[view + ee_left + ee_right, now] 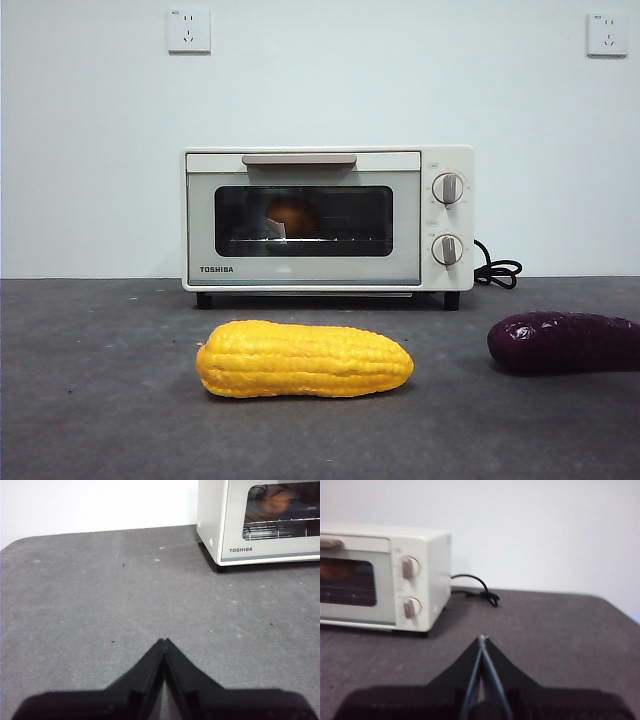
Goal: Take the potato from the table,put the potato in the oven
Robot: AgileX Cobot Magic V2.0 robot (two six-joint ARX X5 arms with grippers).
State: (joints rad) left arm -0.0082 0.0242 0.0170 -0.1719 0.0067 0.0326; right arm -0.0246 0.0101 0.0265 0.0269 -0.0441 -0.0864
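Front: potato (291, 215) on rack inside shut oven (327, 218); corn cob (303, 359) and purple sweet potato (563, 342) lie on table (100, 400) before it. Left wrist: left gripper (164, 641) jaws together, empty, over bare table. Right wrist: right gripper (481, 639) jaws together, empty, near cord (475, 587).

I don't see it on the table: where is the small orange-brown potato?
The small orange-brown potato sits on the wire rack inside the cream-white toaster oven, behind its closed dark glass door, left of centre in the front view.
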